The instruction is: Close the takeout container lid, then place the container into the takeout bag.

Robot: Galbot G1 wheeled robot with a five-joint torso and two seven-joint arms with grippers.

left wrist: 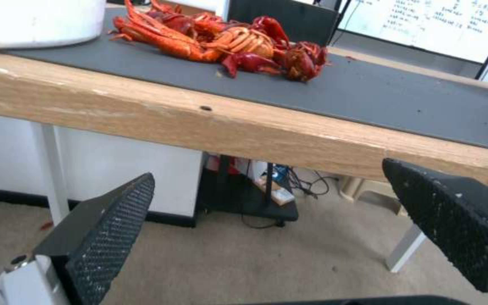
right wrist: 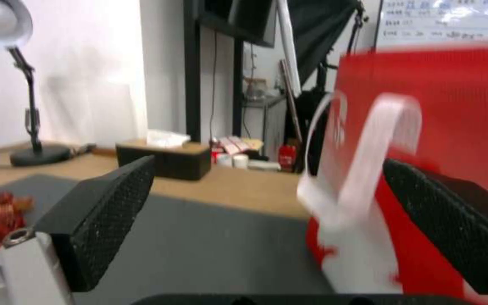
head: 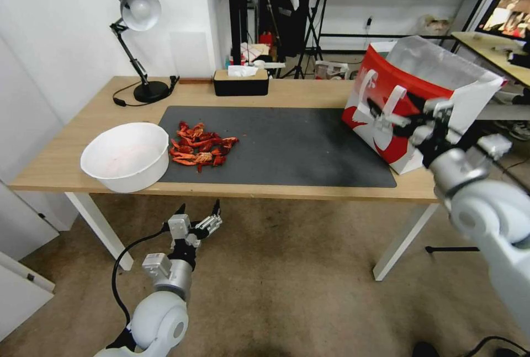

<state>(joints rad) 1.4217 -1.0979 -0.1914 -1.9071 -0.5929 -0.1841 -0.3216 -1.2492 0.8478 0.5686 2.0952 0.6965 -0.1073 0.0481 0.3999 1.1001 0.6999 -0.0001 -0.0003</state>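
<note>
Bags: one takeout bag, upright, mouth open, silvery lining visible; contents hidden
Bowls: one white bowl, nothing inside
Crayfish: one red pile on the dark mat
Right gripper: fingers spread, a white handle between them
Left gripper: fingers spread, holding nothing, below the table edge

Takeout bag has a bright red front with a white design, white sides, white handles and a silvery lining. Dark grey mat on a light wood table, red-orange crawfish, plain white bowl, black lamp.
</note>
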